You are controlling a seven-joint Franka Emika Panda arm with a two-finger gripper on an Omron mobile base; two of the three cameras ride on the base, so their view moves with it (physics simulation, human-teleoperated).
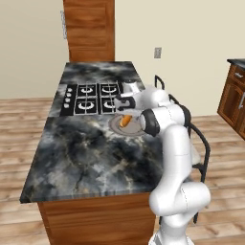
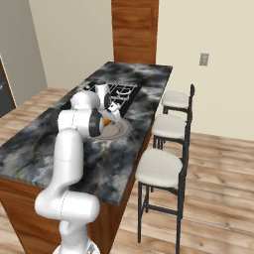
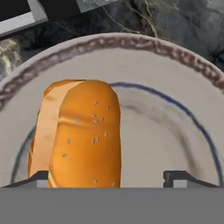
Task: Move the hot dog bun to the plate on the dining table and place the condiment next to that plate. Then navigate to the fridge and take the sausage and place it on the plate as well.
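The arm [image 1: 174, 162] rises at the near edge of the bench [image 1: 91, 158] and bends forward over the dark marbled top; its fingers [image 3: 111, 177] hang low over the plate [image 3: 175, 131], spread wide, one tip on each side and apart from the bun [image 3: 81, 135]; the bun lies on the plate, left of its middle in the hand view, seeded crust up, a paler cut side showing along its left; the plate sits on the bench top just this side of the hob [image 1: 93, 98]; three stools [image 2: 166, 171] stand along the bench's right side; beyond the bench a tall wooden panel [image 1: 89, 29] stands against the wall.
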